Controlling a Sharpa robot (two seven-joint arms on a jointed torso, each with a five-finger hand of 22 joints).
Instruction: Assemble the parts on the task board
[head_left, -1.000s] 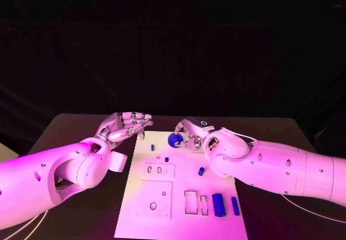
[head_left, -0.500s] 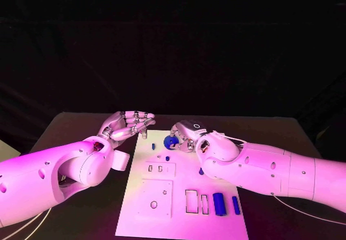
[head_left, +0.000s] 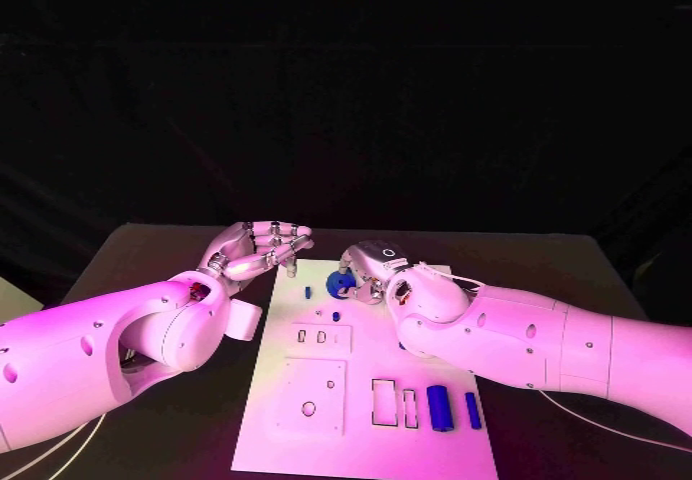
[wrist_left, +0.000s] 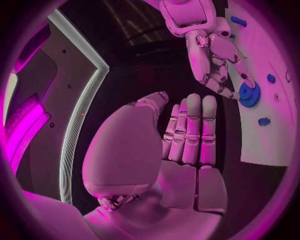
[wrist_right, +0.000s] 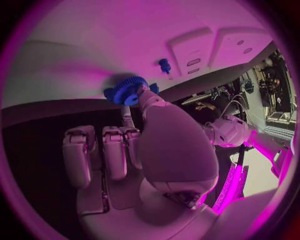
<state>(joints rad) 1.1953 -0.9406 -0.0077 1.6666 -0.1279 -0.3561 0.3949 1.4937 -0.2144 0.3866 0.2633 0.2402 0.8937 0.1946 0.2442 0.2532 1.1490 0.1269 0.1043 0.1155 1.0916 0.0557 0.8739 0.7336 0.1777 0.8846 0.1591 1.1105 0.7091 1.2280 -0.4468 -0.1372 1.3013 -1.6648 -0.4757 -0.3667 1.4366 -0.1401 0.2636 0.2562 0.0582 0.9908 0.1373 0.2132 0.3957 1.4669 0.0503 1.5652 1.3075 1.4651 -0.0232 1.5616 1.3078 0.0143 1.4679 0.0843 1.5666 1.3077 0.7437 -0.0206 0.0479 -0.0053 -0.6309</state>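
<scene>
The right hand (head_left: 372, 268) pinches the blue gear (head_left: 340, 284) at the far end of the task board (head_left: 364, 440), probably seating it, which needs gentle downward pressure, while the left hand (head_left: 257, 250) hovers empty with partly curled fingers.

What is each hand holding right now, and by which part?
The right hand pinches the blue gear by its toothed rim, at the task board. The left hand holds nothing.

Round blue toothed plastic gear (head_left: 342, 284) at the silver right hand (head_left: 378, 266); flat white task board (head_left: 289, 440) on the black tabletop (head_left: 159, 250)
</scene>
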